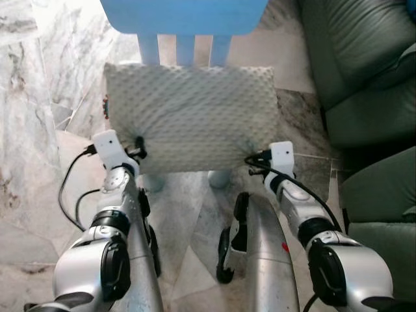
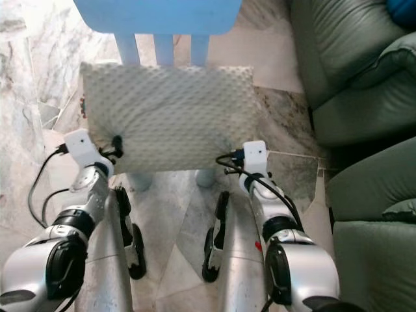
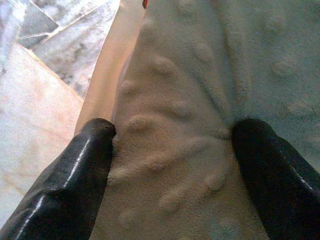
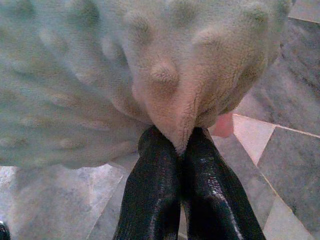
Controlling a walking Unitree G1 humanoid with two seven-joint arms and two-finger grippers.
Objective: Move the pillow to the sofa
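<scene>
A pale, bumpy-textured pillow (image 1: 192, 117) lies on a light blue chair before me, held at its two near corners. My left gripper (image 1: 138, 144) pinches the near left corner; in the left wrist view its fingers (image 3: 75, 175) press into a thick fold of the pillow (image 3: 200, 100). My right gripper (image 1: 252, 156) is shut tight on the near right corner, the fabric tip (image 4: 177, 125) squeezed between the black fingers (image 4: 155, 200). The dark green sofa (image 1: 364, 65) stands to my right, apart from the pillow.
A light blue chair (image 1: 185, 19) stands under the pillow, its legs partly hidden behind it. Marble floor (image 1: 39, 97) spreads to the left and below. Another green sofa cushion (image 1: 383, 195) sits close at my right side.
</scene>
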